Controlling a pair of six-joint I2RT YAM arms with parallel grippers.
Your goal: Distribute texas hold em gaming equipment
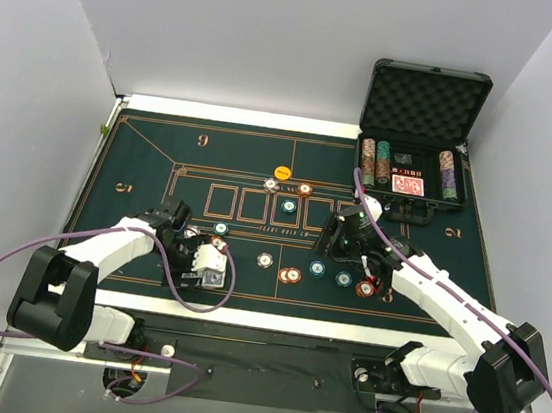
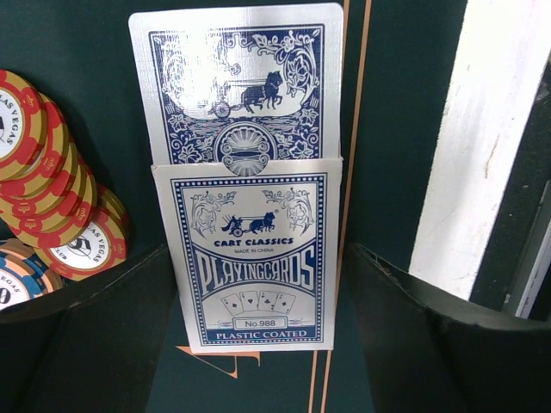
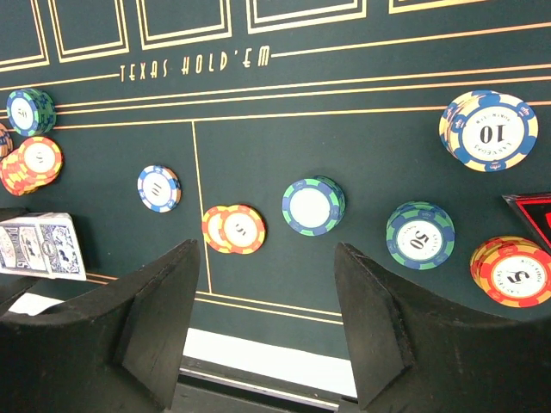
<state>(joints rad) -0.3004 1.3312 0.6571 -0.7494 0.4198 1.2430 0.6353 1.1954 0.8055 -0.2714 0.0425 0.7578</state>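
Chips (image 3: pixel 313 206) scattered on felt (image 3: pixel 258 155) beneath wide empty right end effector (image 3: pixel 265 262), left end effector (image 2: pixel 260 254) astride card box (image 2: pixel 251 280), grip unclear

A dark green Texas Hold'em felt (image 1: pixel 142 150), lined in gold, is covering the white-edged table (image 1: pixel 242 316). Small stacks of poker chips are sitting apart across its middle and right. An orange chip (image 1: pixel 282 173) is lying beyond the printed card rectangles, and a teal stack (image 1: pixel 288 206) is sitting inside one of them. Red-and-yellow stacks (image 3: pixel 234 228) and a cream-and-blue stack (image 3: pixel 488 131) marked 10 are resting nearer the front. A black foam-lined case (image 1: pixel 425 104) is standing open at the far right corner. A blue playing-card box (image 2: pixel 258 258) is showing at the left front; whether it is lying flat cannot be told.
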